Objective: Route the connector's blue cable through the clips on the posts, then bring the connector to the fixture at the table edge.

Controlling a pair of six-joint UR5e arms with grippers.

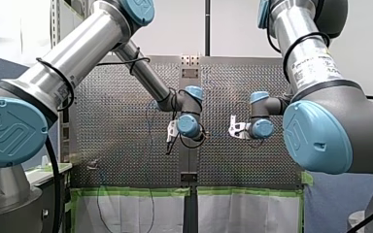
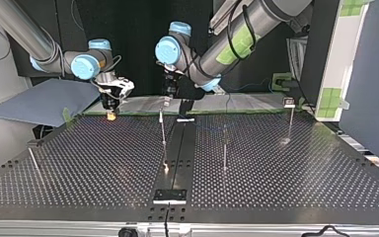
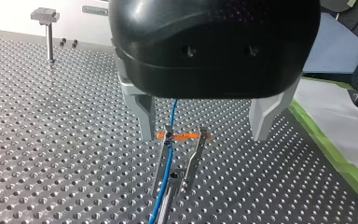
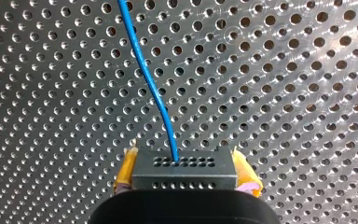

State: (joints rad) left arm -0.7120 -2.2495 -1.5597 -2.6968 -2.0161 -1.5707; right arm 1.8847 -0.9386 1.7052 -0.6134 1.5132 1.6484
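In the right wrist view my right gripper (image 4: 185, 179) is shut on the black connector (image 4: 184, 167), its yellow pads (image 4: 125, 172) pressing on both ends. The blue cable (image 4: 147, 79) leaves the connector's face and runs away over the perforated table. In the left wrist view my left gripper (image 3: 205, 135) stands open, its grey fingers (image 3: 142, 114) straddling a wire clip (image 3: 182, 140) with an orange band on a post. The blue cable (image 3: 168, 163) passes through that clip. In the top view my right gripper (image 2: 111, 114) hangs at the back left and my left gripper (image 2: 167, 101) over the middle post (image 2: 163, 136).
More thin posts stand on the table: one right of centre (image 2: 224, 150), one at the back right (image 2: 291, 118), and a leaning one near the left edge (image 2: 33, 163). A black bracket (image 2: 169, 196) sits at the near edge. Green tape (image 1: 136, 191) lines the table's end.
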